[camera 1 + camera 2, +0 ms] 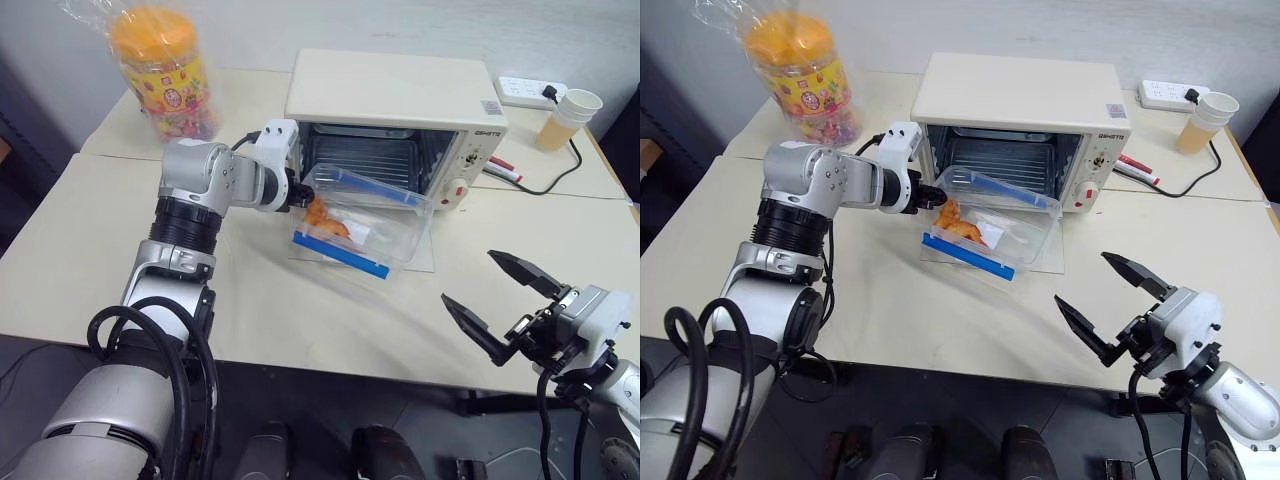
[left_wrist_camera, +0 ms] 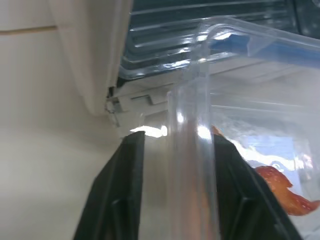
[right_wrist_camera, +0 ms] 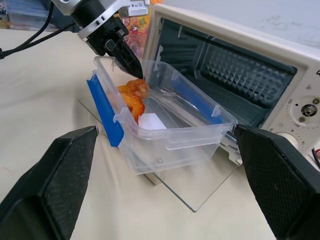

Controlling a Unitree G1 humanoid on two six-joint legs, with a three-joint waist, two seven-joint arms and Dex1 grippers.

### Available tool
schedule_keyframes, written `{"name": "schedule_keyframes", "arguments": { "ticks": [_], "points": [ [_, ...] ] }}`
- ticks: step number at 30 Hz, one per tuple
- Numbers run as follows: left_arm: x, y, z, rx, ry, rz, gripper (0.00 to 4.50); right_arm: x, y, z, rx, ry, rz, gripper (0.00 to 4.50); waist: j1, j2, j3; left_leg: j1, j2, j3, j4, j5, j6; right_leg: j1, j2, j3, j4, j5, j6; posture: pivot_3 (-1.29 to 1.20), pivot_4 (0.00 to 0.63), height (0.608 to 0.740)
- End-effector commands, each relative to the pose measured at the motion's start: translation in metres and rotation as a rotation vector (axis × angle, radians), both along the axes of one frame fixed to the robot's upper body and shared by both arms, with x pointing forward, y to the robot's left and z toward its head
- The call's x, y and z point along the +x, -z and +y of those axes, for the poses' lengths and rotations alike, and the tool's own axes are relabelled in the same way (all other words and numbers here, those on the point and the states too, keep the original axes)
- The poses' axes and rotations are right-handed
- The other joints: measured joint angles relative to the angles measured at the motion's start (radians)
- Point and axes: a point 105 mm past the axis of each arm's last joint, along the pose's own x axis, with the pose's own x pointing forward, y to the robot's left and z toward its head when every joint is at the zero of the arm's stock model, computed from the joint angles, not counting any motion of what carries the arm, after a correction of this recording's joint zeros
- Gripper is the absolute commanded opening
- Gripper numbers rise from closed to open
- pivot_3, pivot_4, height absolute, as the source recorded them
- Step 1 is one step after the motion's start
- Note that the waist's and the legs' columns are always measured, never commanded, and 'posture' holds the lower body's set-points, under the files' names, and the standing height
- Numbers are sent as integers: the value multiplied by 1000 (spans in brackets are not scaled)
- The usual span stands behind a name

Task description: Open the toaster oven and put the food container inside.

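Note:
The cream toaster oven [image 1: 390, 90] stands at the back of the table with its glass door [image 3: 200, 192] dropped flat and the rack inside showing. The clear food container [image 1: 375, 225], with blue clips and orange fried pieces in it, rests tilted on that door, its far end at the oven's mouth. My left gripper [image 1: 300, 195] is at the container's left end. In the left wrist view its black fingers [image 2: 125, 175] stand on either side of the container's wall with a gap beside it, so it is open. My right gripper [image 1: 468, 277] hangs open near the table's front right, apart from everything.
A tall orange-lidded snack jar [image 1: 165, 70] in a plastic bag stands at the back left. Stacked paper cups [image 1: 570, 115], a white power strip [image 1: 525, 92] with a black cable, and a red and white pen [image 1: 505, 170] lie to the right of the oven.

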Motion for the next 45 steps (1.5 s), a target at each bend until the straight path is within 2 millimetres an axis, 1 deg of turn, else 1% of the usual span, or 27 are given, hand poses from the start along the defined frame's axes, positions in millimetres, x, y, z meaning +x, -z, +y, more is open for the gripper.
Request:
{"name": "schedule_keyframes", "arguments": {
  "ticks": [1, 2, 5, 6, 8, 9, 11, 14, 15, 17, 18, 19, 20, 21, 22, 23, 24, 26, 27, 29, 30, 31, 35, 38, 40, 42, 45],
  "points": [
    [-6, -21, -8, -79, 53, -70, 2873, -4, -8, 1, -9, -6, -31, 4500, 0, 0, 0, 0, 0, 0, 0, 0, 0, 0, 0, 0, 0, 0, 0, 0, 150, 740],
    [-6, -28, -7, -114, 63, -100, 3043, -4, -8, 0, -12, -7, -28, 4500, 0, 0, 0, 0, 0, 0, 0, 0, 0, 0, 0, 0, 0, 0, 0, 0, 150, 740],
    [-8, -46, 1, -199, 107, -182, 3043, -4, -6, -1, -22, -13, -11, 4500, -2, 0, 0, 0, 0, 0, 0, 0, 0, 0, 0, 0, 0, 0, 0, 0, 150, 740],
    [-9, -50, 7, -202, 128, -204, 3043, -4, -6, -1, -26, -18, -4, 4500, -3, 0, 0, 0, 0, 0, 0, 0, 0, 0, 0, 0, 0, 0, 0, 0, 150, 740],
    [-6, -53, 25, -196, 113, -261, 3043, -4, -4, -2, -30, -25, 11, 4500, -7, 0, 0, 0, 0, 1, 0, 0, 0, -1, 0, 0, 1, 0, 0, 0, 150, 740],
    [-5, -54, 30, -198, 106, -279, 3043, -4, -4, -2, -31, -27, 16, 4500, -8, 0, 0, 0, 1, 1, 0, 0, 0, 0, 1, 0, 1, 0, 0, 0, 150, 740],
    [-16, -60, 37, -230, 236, -350, 3043, -5, -2, -2, -26, -46, 47, 4500, -8, 0, 0, 0, 1, 0, 0, 0, 0, 0, 1, 0, 1, 0, 0, 0, 150, 740],
    [-28, -54, 57, -209, 349, -421, 2557, -10, 4, 5, -16, -109, 126, 4500, -9, 0, 0, 0, 1, 1, 0, 0, 0, 0, 1, 0, 1, 0, 0, 0, 150, 740],
    [-32, -48, 68, -208, 381, -422, 2228, -11, 9, 10, -25, -138, 170, 4315, -8, 0, 0, 0, 1, 0, 0, 0, 0, 0, 1, 0, 1, 0, 0, 0, 150, 740],
    [-43, -27, 85, -173, 444, -359, 1804, -11, 19, 21, -28, -176, 247, 4023, -11, 0, 0, 0, 1, 0, 0, 0, 0, 0, 1, 0, 1, 0, 0, 0, 150, 740],
    [-45, -21, 89, -161, 458, -340, 1461, -10, 21, 23, -30, -183, 263, 3658, -12, 0, 0, 0, 1, 0, 0, 0, 0, 0, 1, 0, 0, 0, 0, 0, 150, 740],
    [-47, -15, 92, -157, 477, -331, 1267, -9, 24, 27, -36, -192, 278, 3440, -12, 0, 0, 1, 2, 0, 0, 0, 0, 0, 1, 0, 0, 0, 0, 0, 150, 740],
    [-51, -10, 92, -132, 521, -359, 976, -6, 28, 31, -44, -195, 296, 3141, -11, 0, 0, 0, 2, -1, 1, 0, 0, 0, 1, 0, 0, 0, -1, 0, 150, 740],
    [-59, 1, 91, -85, 595, -389, 756, -4, 33, 38, -60, -205, 306, 2886, -10, 0, 0, 0, 2, -1, 1, 0, 0, 1, 1, 1, 0, 0, -1, 0, 150, 740],
    [-68, 13, 89, -70, 654, -369, 497, 1, 36, 42, -59, -200, 319, 2607, -10, 0, 0, 1, 1, -1, 2, 0, 0, 2, 0, 1, 0, 0, -1, 0, 150, 740],
    [-73, 27, 89, -39, 681, -334, 288, 5, 38, 46, -62, -197, 320, 2364, -11, 0, 0, 1, 1, -1, 2, 0, 1, 2, 0, 2, -1, 0, -1, 0, 150, 740],
    [-76, 37, 87, -15, 704, -321, 13, 9, 39, 49, -72, -193, 318, 2030, -11, 0, 0, 1, 1, -2, 2, 0, 1, 3, -1, 3, -1, 0, -1, 0, 150, 740],
    [-85, 50, 80, 17, 767, -320, 0, 21, 38, 52, -84, -166, 279, 1419, -6, 0, 0, 0, 1, -4, 2, 0, 1, 3, -3, 4, -1, 0, -1, 0, 150, 740],
    [-88, 54, 77, 18, 791, -331, 0, 26, 37, 54, -76, -156, 269, 1196, -6, 0, 0, -1, 1, -5, 3, 0, 1, 3, -4, 4, -1, 0, -1, 0, 150, 740],
    [-90, 52, 64, -50, 791, -370, 0, 36, 36, 59, -70, -156, 267, 581, -3, 0, 0, -1, 1, -6, 4, 0, 1, 3, -7, 3, -1, 0, -1, 0, 150, 740],
    [-90, 51, 59, -63, 787, -398, 0, 39, 36, 62, -68, -164, 276, 375, 0, 0, 0, -2, 0, -6, 5, -1, 2, 3, -7, 3, -1, 0, -1, 0, 150, 740],
    [-89, 51, 54, -65, 786, -420, 0, 41, 36, 64, -70, -174, 279, 40, 0, 0, 0, -2, 0, -7, 5, -1, 2, 3, -8, 1, -1, 0, -1, 0, 150, 740],
    [-85, 51, 35, -104, 760, -469, 0, 51, 31, 75, -43, -203, 291, 40, -3, 0, 0, -4, -1, -8, 7, -1, 3, 3, -8, 0, 0, 0, -1, 0, 150, 740],
    [-78, 54, 20, -76, 737, -508, 0, 62, 27, 78, -46, -191, 280, 40, -7, 0, 0, -6, -1, -8, 9, -1, 3, 1, -7, -1, 3, 0, -1, 0, 150, 740],
    [-67, 54, 14, -65, 667, -535, 0, 74, 26, 74, -60, -158, 264, 40, -8, 0, 0, -9, -1, -8, 11, -1, 3, -2, -7, -2, 5, 0, -1, 0, 150, 740],
    [-53, 52, 10, -84, 567, -558, 0, 87, 25, 65, -92, -124, 236, 40, -7, 0, 0, -12, -2, -7, 12, -1, 4, -5, -6, -6, 7, 0, 0, 0, 150, 740],
    [-42, 48, 3, -135, 481, -573, 0, 102, 22, 54, -124, -91, 202, 40, -7, 0, 0, -13, -3, -7, 13, 0, 5, -7, -7, -9, 9, 0, 0, 0, 150, 740]
  ]
}}
